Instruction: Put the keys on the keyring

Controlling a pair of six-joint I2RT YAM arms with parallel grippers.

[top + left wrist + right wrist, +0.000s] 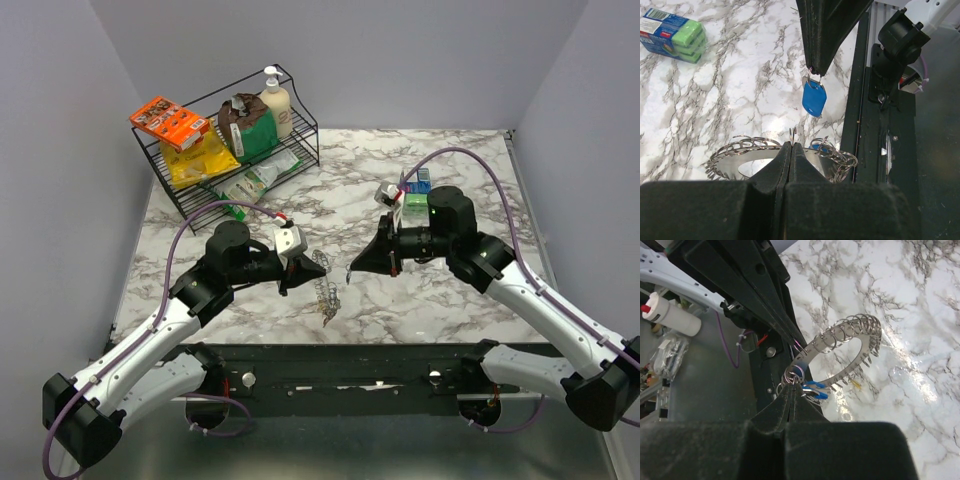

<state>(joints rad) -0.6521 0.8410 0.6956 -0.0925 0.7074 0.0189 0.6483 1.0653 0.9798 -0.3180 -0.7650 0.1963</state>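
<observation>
The keyring (732, 159) is a flat silvery loop with a jagged edge and several wire rings on it. My left gripper (791, 145) is shut on one small wire ring at its rim and holds it well above the marble. Just right of it, my right gripper (350, 273) is shut on the metal loop of a blue-headed key (814, 99), which hangs from its tips a little above the keyring. In the right wrist view the right gripper (796, 386) pinches small rings, with blue key heads (816, 388) beside them and the keyring (865, 347) beyond.
A black wire rack (230, 140) with packets and a soap bottle stands at the back left. A pack of green sponges (675, 35) lies behind the right arm (412, 195). The black front rail (380, 362) runs along the table's front edge.
</observation>
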